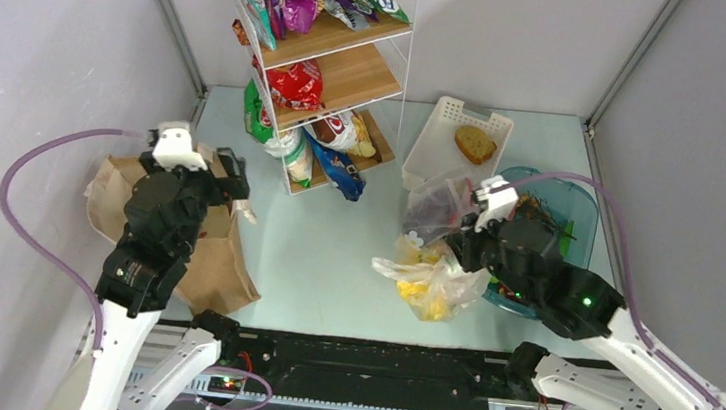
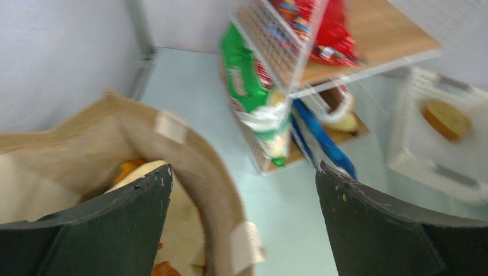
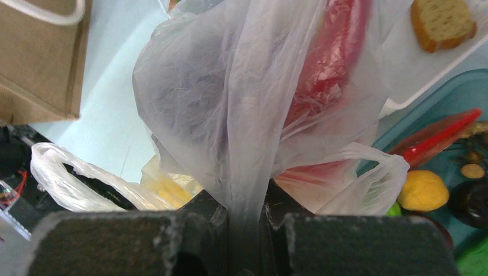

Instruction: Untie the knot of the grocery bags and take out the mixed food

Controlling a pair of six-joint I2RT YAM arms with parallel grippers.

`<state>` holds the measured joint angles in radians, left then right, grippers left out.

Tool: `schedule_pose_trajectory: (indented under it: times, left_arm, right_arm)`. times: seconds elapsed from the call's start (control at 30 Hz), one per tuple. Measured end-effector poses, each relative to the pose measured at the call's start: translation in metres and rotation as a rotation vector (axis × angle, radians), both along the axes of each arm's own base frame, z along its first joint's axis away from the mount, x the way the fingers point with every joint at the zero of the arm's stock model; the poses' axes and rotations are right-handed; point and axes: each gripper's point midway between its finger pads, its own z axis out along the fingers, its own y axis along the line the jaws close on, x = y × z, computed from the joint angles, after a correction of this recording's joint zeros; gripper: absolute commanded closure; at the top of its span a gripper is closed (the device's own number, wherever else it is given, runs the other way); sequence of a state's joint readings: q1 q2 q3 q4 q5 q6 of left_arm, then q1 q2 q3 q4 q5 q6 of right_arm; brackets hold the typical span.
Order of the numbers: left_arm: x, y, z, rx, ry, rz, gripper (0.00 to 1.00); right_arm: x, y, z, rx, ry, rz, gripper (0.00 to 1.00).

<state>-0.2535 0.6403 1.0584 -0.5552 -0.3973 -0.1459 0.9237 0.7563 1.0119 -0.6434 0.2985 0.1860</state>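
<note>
Right gripper [image 3: 244, 215] pinched tight on the plastic bag [image 3: 230, 103], left gripper [image 2: 243, 169] wide open over the paper bag [image 2: 103, 132]

The plastic bag sat on the counter [image 1: 334, 253] just beside the tub [image 3: 460, 95], something red showing through it. A chili [image 3: 437, 138] and a yellow fruit [image 3: 423, 190] lay in the tub. The left gripper held nothing and straddled the paper bag's rim.
</note>
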Motion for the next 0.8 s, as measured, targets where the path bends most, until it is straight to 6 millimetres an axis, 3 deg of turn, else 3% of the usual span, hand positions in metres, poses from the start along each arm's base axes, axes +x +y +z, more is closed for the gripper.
schedule_pose_trajectory:
  times: [0.1, 0.17, 0.27, 0.37, 0.4, 0.47, 0.5, 0.6, 0.67, 0.8]
  left_arm:
    - [0.001, -0.03, -0.011, -0.001, 0.024, -0.146, 0.02]
    - [0.004, -0.048, -0.035, 0.001, 0.079, -0.23, 0.01]
    - [0.006, -0.062, -0.068, 0.001, 0.16, -0.298, 0.02]
    - [0.004, -0.071, -0.087, -0.008, 0.206, -0.346, 0.02]
    - [0.003, -0.073, -0.089, -0.01, 0.208, -0.356, 0.02]
    - [0.002, -0.075, -0.086, -0.016, 0.195, -0.372, 0.02]
    - [0.001, -0.076, -0.083, -0.019, 0.182, -0.377, 0.02]
    - [-0.001, -0.079, -0.076, -0.028, 0.152, -0.397, 0.02]
    - [-0.002, -0.082, -0.071, -0.034, 0.134, -0.414, 0.03]
    - [-0.002, -0.089, -0.07, -0.04, 0.128, -0.45, 0.03]
  right_arm:
    - [-0.001, 0.018, -0.019, -0.05, 0.051, 0.023, 1.0]
    - [0.0, 0.033, -0.037, -0.101, 0.093, 0.034, 1.0]
    - [0.003, 0.051, -0.068, -0.176, 0.165, 0.044, 1.0]
    - [0.009, 0.062, -0.093, -0.219, 0.23, 0.031, 0.98]
    - [0.011, 0.066, -0.101, -0.229, 0.249, 0.025, 0.94]
    - [0.016, 0.071, -0.117, -0.257, 0.285, 0.013, 0.72]
    - [0.018, 0.074, -0.124, -0.269, 0.3, 0.004, 0.53]
    - [0.022, 0.08, -0.136, -0.286, 0.325, -0.007, 0.14]
    - [0.023, 0.084, -0.135, -0.281, 0.32, -0.004, 0.03]
    - [0.025, 0.09, -0.121, -0.251, 0.287, 0.001, 0.01]
